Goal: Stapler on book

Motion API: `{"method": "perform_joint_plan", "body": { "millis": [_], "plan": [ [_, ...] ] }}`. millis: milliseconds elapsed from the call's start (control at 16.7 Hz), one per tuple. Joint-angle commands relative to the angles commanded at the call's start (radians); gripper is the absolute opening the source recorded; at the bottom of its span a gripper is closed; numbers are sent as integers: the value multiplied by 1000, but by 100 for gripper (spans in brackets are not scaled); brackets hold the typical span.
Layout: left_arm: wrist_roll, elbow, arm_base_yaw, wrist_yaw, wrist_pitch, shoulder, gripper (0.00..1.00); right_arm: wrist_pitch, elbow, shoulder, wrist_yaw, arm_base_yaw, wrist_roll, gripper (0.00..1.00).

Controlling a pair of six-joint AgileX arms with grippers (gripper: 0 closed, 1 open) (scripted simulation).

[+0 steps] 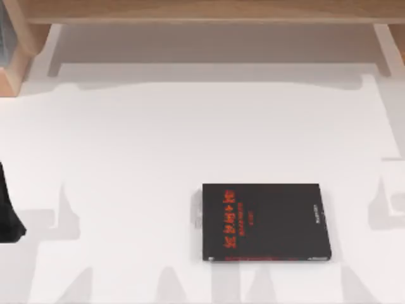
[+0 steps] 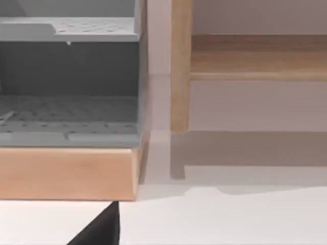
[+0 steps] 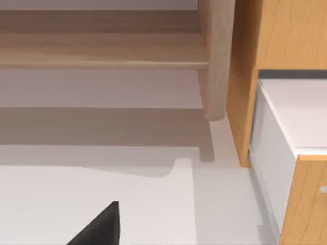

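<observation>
White matte table bears flat rectangular black book; end effector states unclear.

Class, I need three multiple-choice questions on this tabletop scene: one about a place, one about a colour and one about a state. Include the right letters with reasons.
1. In the top view, where is the book on the table?
A. Lower part, right of centre
B. Upper left corner
C. On the wooden shelf

2. What colour is the large lettering on the cover?
A. White
B. Red
C. Green

3. How does the book lie?
A. Standing upright
B. Flat and closed, cover bare
C. Open, pages showing

Answers: 1 A, as it sits low and right of the middle. 2 B, as the big characters are red on black. 3 B, as the whole cover faces up with nothing on it.
</observation>
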Motion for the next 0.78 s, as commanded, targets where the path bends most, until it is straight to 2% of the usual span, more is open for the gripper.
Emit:
{"method": "perform_joint_plan", "body": {
  "millis": [240, 780],
  "plan": [
    [0, 0, 0, 0, 0, 0, 100, -180, 340, 334, -29, -25, -18, 100],
    [0, 0, 0, 0, 0, 0, 100, -725, 1368, 1332, -72, -168, -158, 100]
  ]
}}
